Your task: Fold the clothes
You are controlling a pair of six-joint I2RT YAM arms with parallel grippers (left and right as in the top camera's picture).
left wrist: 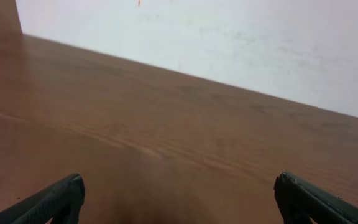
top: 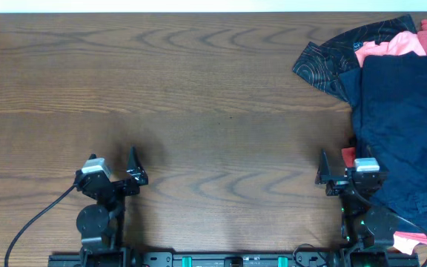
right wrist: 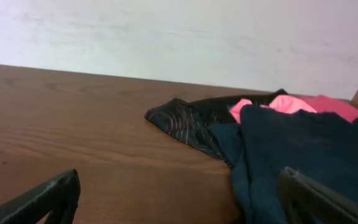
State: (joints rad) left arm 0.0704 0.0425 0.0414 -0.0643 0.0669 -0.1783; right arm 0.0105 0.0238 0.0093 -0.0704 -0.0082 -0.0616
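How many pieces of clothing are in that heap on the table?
3 distinguishable, piled at the right: a navy garment on top, a pink garment behind it, a black patterned garment leftmost. More may be hidden underneath.

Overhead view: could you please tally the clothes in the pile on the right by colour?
Navy garment: 1
Black patterned garment: 1
Pink garment: 1 at least; the separate pink patches may be more than one piece
Total: 3 at least
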